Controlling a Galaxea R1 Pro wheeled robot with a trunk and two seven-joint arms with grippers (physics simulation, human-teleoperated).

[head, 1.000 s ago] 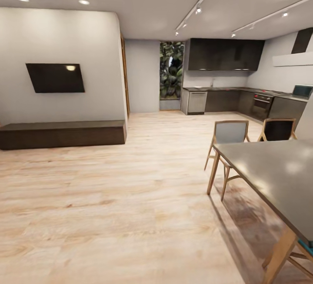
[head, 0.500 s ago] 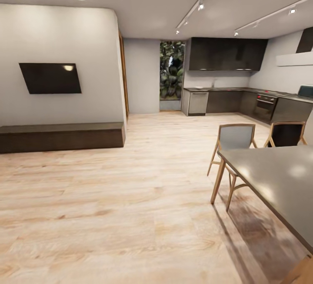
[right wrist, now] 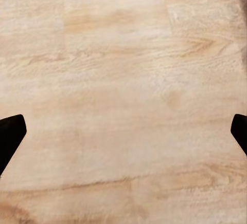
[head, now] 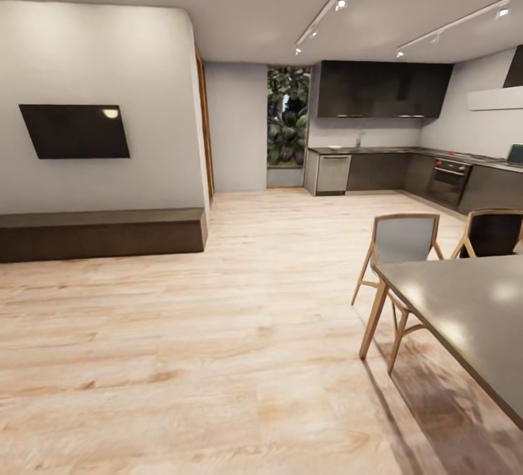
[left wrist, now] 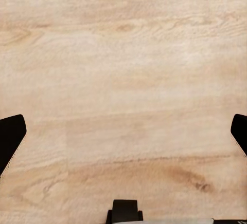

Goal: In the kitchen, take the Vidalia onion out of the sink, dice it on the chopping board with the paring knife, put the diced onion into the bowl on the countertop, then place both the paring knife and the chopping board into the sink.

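Two grippers — the left gripper (left wrist: 123,131) and the right gripper (right wrist: 123,131) — hang over bare wood floor (head: 218,359), fingers spread wide and empty. The kitchen (head: 385,137) lies far right, its countertop (head: 363,149) running left to right — a grey table (head: 472,315) stands near right.

Light wood floor (head: 218,330), white wall with dark screen (head: 75,131), grey dining table (head: 472,315), two chairs (head: 401,242).

text: none legible — labels: none | brands: none | numbers, signs: none
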